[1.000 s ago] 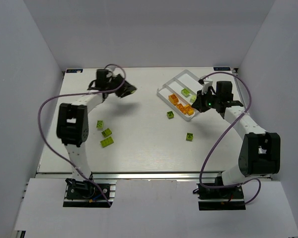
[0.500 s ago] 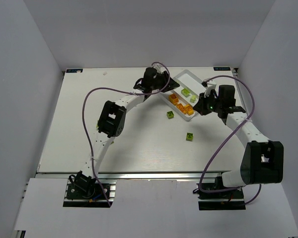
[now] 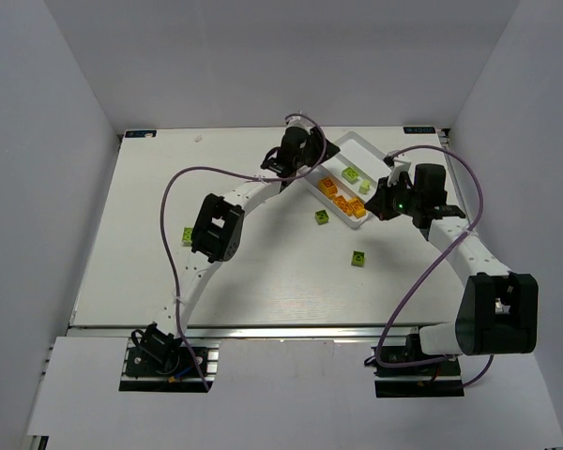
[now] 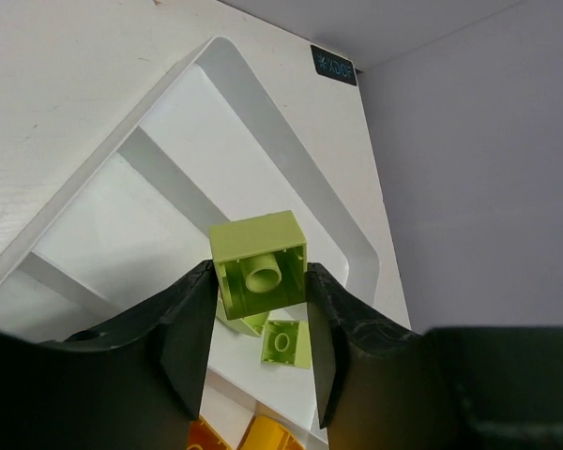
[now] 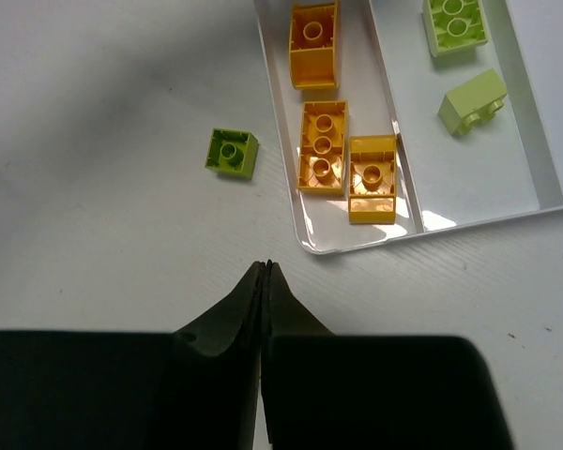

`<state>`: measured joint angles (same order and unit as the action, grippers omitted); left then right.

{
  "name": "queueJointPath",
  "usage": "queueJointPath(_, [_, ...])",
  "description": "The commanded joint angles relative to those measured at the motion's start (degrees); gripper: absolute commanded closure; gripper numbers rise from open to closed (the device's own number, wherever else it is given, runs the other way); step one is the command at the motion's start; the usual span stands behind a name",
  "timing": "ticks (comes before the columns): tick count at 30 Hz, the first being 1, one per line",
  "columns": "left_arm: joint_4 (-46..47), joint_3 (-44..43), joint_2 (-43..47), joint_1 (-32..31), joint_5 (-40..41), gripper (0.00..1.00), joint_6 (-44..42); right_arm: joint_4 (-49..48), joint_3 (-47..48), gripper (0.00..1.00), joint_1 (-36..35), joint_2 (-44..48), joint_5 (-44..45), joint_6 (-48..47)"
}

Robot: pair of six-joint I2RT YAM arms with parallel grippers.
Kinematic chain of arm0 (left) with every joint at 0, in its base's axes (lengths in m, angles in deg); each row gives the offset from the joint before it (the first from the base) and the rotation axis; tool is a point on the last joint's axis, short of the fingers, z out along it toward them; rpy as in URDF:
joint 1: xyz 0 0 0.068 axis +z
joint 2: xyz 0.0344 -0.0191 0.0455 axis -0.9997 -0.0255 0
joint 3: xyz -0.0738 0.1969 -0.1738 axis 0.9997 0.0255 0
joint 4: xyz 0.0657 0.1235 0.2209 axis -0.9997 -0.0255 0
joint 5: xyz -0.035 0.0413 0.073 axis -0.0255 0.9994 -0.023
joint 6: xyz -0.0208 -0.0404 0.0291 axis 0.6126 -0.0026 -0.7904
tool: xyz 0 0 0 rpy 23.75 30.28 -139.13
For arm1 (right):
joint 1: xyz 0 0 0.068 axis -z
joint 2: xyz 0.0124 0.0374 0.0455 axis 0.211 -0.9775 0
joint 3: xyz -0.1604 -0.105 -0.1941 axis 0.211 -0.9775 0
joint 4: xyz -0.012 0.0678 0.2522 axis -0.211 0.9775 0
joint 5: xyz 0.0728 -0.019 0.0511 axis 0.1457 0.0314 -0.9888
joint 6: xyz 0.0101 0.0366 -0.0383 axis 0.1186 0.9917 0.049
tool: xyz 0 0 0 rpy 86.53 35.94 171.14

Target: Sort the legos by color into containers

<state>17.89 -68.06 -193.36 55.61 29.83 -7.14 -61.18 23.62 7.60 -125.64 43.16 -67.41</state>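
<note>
My left gripper (image 3: 307,156) is shut on a lime green lego (image 4: 260,267), underside up, above the white tray (image 3: 357,141). Its long compartments (image 4: 216,141) lie below, and two more green legos (image 4: 283,342) lie in the one under the brick. My right gripper (image 3: 379,200) is shut and empty, its fingertips (image 5: 266,268) over bare table just off the tray's near rim (image 5: 450,227). Three yellow-orange legos (image 5: 322,145) lie in one compartment, two green ones (image 5: 473,101) in the adjoining one.
Loose green legos lie on the table at the middle (image 3: 321,217) (image 5: 232,153), lower middle (image 3: 357,258) and left (image 3: 187,234), the last partly behind the left arm. Purple cables loop over both arms. White walls enclose the table.
My left arm has swung from the table's left side to above the tray, carrying the green lego. My right gripper has barely moved, still shut.
</note>
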Motion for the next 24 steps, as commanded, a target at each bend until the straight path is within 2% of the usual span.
queueJointPath(1, [-1.9, -2.1, -1.3, -0.7, 2.9, 0.47, -0.5, -1.7, -0.9, 1.0, 0.2, 2.0, -1.3, 0.9])
queueJointPath(6, [-3.0, -2.6, -1.5, -0.7, 3.3, 0.34, -0.6, -1.8, -1.2, 1.0, 0.2, 2.4, -1.6, 0.8])
queueJointPath(7, [-3.2, -2.6, -1.5, -0.7, 3.4, 0.28, -0.8, -1.8, -1.1, 1.0, 0.3, 2.5, -1.6, 0.9])
queueJointPath(10, [-3.2, -2.7, -1.0, -0.7, 3.3, 0.25, -0.9, -1.6, -0.8, 0.99, 0.2, 2.4, -2.2, 0.6])
queueJointPath(12, [-2.4, -2.6, -0.1, -0.7, 3.3, 0.26, -1.0, -1.0, -0.6, 0.95, 0.1, 2.3, -4.2, -0.7])
queueJointPath(13, [-1.9, -2.6, 0.5, -0.7, 3.3, 0.29, -1.0, -0.4, -0.2, 0.91, 0.3, 2.3, -6.1, -1.9])
queueJointPath(14, [-0.9, -2.6, 1.2, -0.7, 3.1, 0.31, -1.1, 0.4, 0.1, 0.81, 0.1, 2.0, -12.5, -6.3])
queueJointPath(16, [-0.1, -2.3, 4.4, -0.7, 3.1, 0.39, -1.9, 6.7, 2.3, 0.69, 0.1, 0.8, -20.7, -13.1])
queueJointPath(17, [0.3, -1.4, 5.9, 0.5, 2.9, 0.52, -2.2, 9.5, 3.3, 0.6, -0.1, -0.1, -23.9, -16.8])
queueJointPath(18, [0.1, -0.7, 7.6, 0.5, 2.7, 0.6, -2.9, 12.2, 4.1, 0.57, -0.4, -1.6, -30.4, -24.2])
queueJointPath(19, [-0.2, 0.2, 11.8, 1.3, 2.6, 0.68, -3.6, 16.8, 5.0, 0.55, -1.0, -2.5, -33.2, -27.9])
queueJointPath(20, [-1.5, 3.7, 14.3, 1.8, 3.0, 0.83, -5.7, 19.1, 6.7, 0.49, -1.2, -3.3, -35.1, -31.3])
queueJointPath(21, [-2.2, 6.4, 17.2, 3.1, 3.7, 0.89, -6.8, 20.6, 7.5, 0.49, -2.2, -4.8, -35.6, -36.7])
queueJointPath(23, [-3.7, 12.2, 27.2, 4.9, 5.5, 0.99, -9.4, 21.9, 9.2, 0.45, -4.3, -6.0, -34.3, -39.7])
queueJointPath(24, [-7.1, 18.7, 30.6, 5.9, 5.7, 1.0, -10.2, 21.9, 9.9, 0.46, -5.1, -7.1, -32.0, -40.7])
